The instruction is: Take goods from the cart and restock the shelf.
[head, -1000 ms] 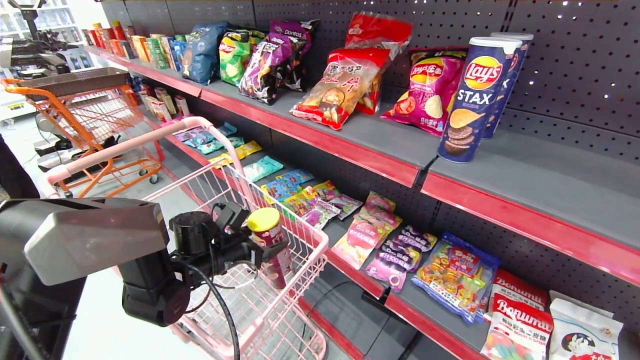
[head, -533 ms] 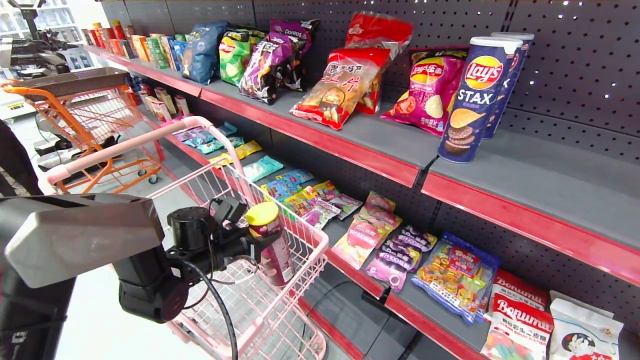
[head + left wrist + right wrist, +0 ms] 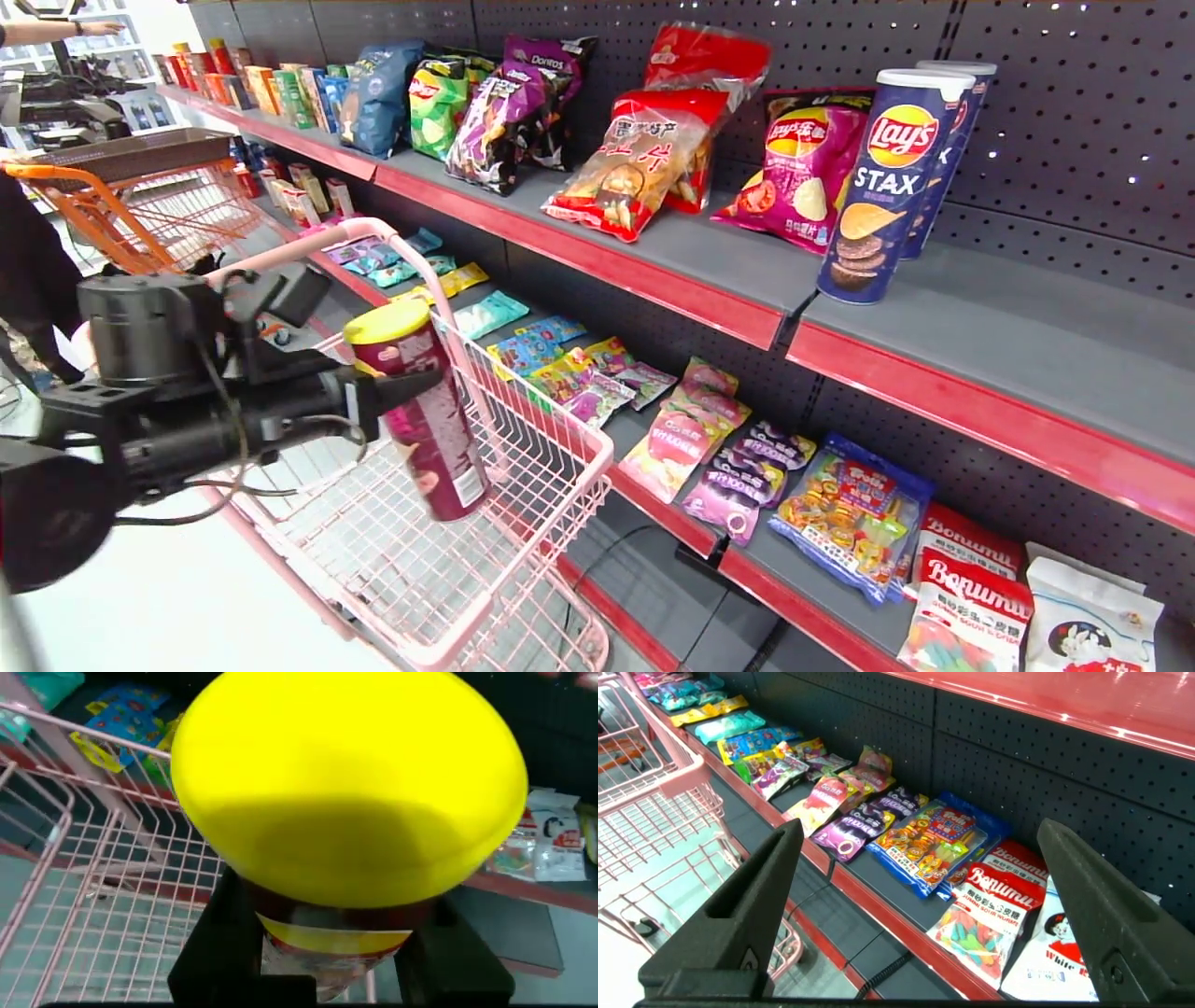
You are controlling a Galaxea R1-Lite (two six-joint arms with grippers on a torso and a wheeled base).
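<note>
Standing at ten o'clock in the head view, an orange cart (image 3: 140,205) is parked beside the far end of the shelf. Toward nine o'clock the left gripper (image 3: 378,403) is clamped on a maroon canister (image 3: 429,439) just below its yellow lid (image 3: 385,320). The canister leans slightly, lid toward eleven o'clock and base toward five. It hangs over the wire basket of the pink cart (image 3: 546,439), which lies at seven o'clock. In the left wrist view the yellow lid (image 3: 350,784) looms large, with the dark fingers (image 3: 220,952) pressed to the canister's sides. At twelve o'clock the upper shelf board (image 3: 672,252) carries chip bags (image 3: 635,159). A blue canister (image 3: 882,187) stands upright on it at two o'clock. Candy packets (image 3: 738,467) lie on the lower shelf board at five o'clock. The right gripper (image 3: 920,831) hovers before that lower board with its jaws spread wide and nothing between them.
</note>
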